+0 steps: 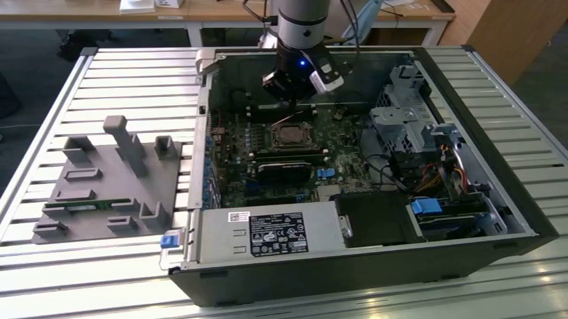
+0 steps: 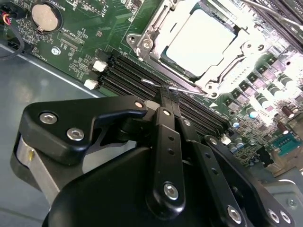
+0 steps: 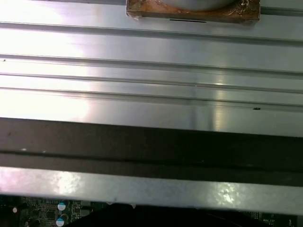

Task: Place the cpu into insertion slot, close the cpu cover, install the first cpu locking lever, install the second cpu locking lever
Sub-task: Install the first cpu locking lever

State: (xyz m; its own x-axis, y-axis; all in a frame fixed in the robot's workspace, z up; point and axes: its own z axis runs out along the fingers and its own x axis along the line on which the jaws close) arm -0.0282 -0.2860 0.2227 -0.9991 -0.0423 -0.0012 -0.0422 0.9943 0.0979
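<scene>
Silvery-beige square cpu (image 2: 201, 41): seated in black metal-rimmed insertion slot (image 2: 163, 59) on green circuit board (image 2: 90, 28), silvery windowed cpu cover (image 2: 151, 29) down around it. Black gripper (image 2: 169, 94): fingers pressed together on thin wire locking lever (image 2: 189, 91), at 6 o'clock of the socket in the second wrist view.

Open case top, memory slots (image 2: 142, 75) beside insertion slot (image 2: 199, 42), drive cage (image 1: 404, 119) nearby
</scene>
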